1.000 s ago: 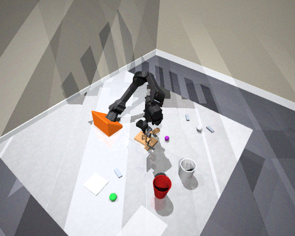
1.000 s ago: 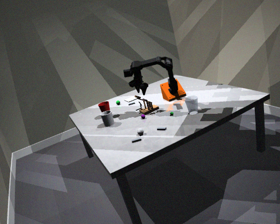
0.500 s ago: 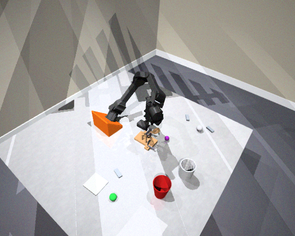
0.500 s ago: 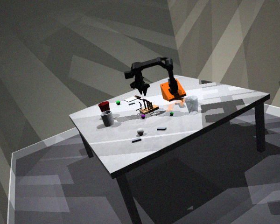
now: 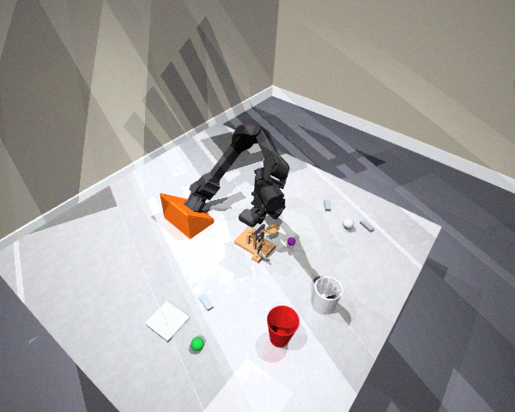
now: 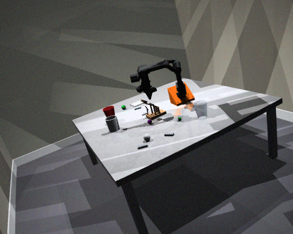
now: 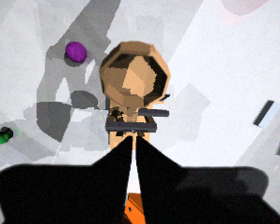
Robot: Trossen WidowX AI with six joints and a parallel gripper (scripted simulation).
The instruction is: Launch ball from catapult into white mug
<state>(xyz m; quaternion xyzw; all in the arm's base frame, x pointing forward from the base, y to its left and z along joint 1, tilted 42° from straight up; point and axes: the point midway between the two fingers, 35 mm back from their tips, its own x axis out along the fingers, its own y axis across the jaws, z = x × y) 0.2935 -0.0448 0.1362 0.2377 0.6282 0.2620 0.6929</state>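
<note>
Overhead — shut gripper (image 6: pixel 150 98) (image 7: pixel 133 140), catapult (image 5: pixel 251 243) (image 6: pixel 156 115) (image 7: pixel 135 77) below.

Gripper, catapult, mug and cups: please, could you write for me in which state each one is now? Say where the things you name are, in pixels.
Gripper (image 5: pixel 258 221) (image 6: pixel 149 98) (image 7: pixel 133 140): shut, nothing between the fingers.
Catapult (image 5: pixel 243 242) (image 6: pixel 155 116) (image 7: pixel 115 142): upright, on its base.
Catapult bucket (image 5: pixel 273 228) (image 6: pixel 143 101) (image 7: pixel 137 77): raised, no ball in it.
White mug (image 5: pixel 324 305) (image 6: pixel 112 124): upright, open at the top; contents unclear.
Red cup (image 5: pixel 280 335) (image 6: pixel 108 111): upright, open at the top.
Clear ribbed cup (image 6: pixel 200 109): upright; contents unclear.
</note>
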